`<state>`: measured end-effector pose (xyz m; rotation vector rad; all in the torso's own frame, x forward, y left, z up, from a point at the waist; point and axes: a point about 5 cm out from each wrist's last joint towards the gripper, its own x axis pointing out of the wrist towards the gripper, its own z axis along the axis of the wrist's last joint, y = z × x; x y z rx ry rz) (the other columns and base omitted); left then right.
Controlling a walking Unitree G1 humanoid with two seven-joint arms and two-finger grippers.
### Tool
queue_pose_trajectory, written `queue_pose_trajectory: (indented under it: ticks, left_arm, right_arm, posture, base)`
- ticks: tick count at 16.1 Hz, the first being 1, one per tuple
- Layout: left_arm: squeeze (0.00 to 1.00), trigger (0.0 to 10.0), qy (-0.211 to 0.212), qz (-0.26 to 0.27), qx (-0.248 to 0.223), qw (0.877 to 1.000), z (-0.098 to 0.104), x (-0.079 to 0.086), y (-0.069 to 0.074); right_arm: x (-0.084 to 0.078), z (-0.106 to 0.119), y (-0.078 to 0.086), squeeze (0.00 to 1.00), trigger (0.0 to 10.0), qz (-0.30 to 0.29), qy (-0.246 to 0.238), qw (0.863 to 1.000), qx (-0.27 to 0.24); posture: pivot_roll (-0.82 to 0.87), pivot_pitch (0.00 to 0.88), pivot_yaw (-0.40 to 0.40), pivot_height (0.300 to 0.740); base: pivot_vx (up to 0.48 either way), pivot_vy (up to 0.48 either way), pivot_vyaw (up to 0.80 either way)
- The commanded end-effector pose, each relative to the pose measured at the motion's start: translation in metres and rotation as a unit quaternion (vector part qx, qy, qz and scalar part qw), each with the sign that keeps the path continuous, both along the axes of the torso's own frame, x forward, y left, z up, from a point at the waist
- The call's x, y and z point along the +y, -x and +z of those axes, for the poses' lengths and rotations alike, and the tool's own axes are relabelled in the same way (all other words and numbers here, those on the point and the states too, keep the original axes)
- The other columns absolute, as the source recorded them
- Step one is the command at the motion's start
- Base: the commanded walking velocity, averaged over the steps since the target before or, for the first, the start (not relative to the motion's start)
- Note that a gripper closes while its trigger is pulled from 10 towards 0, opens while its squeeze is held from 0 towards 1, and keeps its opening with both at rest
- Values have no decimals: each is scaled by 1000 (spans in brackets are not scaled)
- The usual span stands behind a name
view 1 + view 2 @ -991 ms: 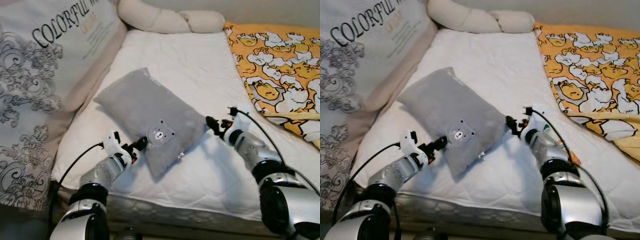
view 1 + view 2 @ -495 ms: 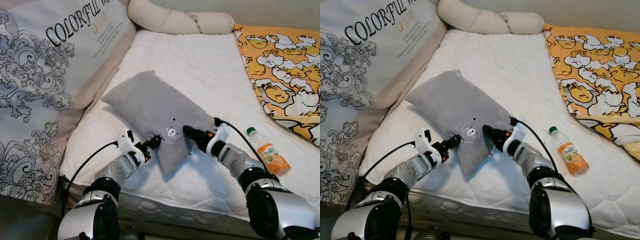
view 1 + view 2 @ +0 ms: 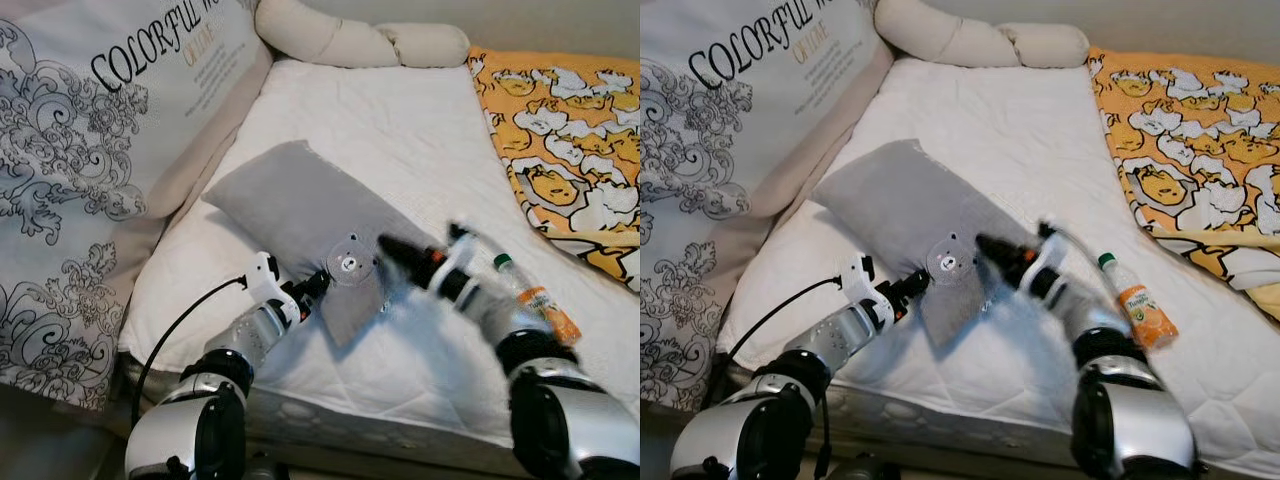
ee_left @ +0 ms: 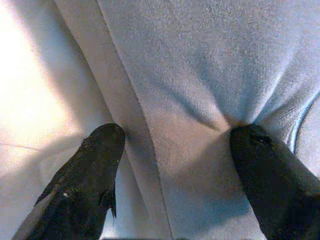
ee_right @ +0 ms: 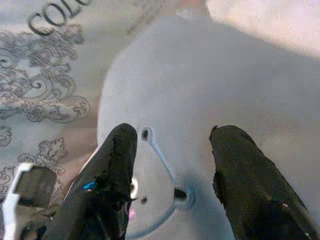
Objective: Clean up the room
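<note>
A grey pillow with a round bear patch lies slantwise on the white mattress. My left gripper is at the pillow's near edge and open. In the left wrist view one of the fingers presses into the grey fabric and the other is at the pillow's edge beside the seam. My right gripper is blurred and hovers open over the pillow's near corner, beside the patch. The right wrist view looks between its fingers onto the pillow.
An orange juice bottle lies on the mattress right of my right arm. A yellow cartoon blanket covers the right side. A large printed cushion leans at the left, and a cream knotted cushion lies at the head.
The camera shifted early on, and my right arm moved off the bottle it had been hiding. My right gripper swung in over the pillow and is still moving, blurred. My left gripper crept forward onto the pillow's edge.
</note>
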<state>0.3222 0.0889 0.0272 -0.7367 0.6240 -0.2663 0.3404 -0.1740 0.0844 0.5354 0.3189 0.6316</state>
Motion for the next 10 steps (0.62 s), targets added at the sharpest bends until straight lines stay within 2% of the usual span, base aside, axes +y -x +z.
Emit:
queue_pose_trajectory:
  ticks: [1,2,3,4,6,7,10]
  left_arm:
    - [0,10000,-5,-16,-11,1000,4,-6,-2]
    - [1000,10000,-15,-21,-23,999,5,-6,-4]
    - [1000,10000,-21,-31,-28,999,6,-7,-4]
    - [1000,10000,-23,-35,-27,999,6,-8,-4]
    - [1000,10000,-35,-34,-21,999,6,-9,-5]
    - [0,10000,-21,-23,-19,999,7,-11,-5]
    - [0,10000,43,-14,-54,998,19,-21,-11]
  right_arm:
    - [-4,5,6,0,10000,39,12,999,-14]
    - [-9,9,17,0,10000,80,41,996,-29]
    - [-15,15,32,0,10000,132,75,988,-41]
    - [-17,18,38,0,10000,151,87,984,-44]
    - [-24,31,61,0,10000,218,139,964,-55]
    - [-25,37,70,0,10000,235,151,958,-55]
    - [-25,41,84,0,10000,254,166,952,-47]
  posture:
    - [-79,0,15,740]
    - [-91,0,14,740]
    - [-109,0,11,740]
    - [-115,0,12,740]
    - [-153,0,25,740]
    - [-177,0,37,740]
    - [-217,0,49,740]
  base:
    - [0,0,0]
    - [0,0,0]
    - [0,0,0]
    - [0,0,0]
    - [0,0,0]
    - [0,0,0]
    - [0,0,0]
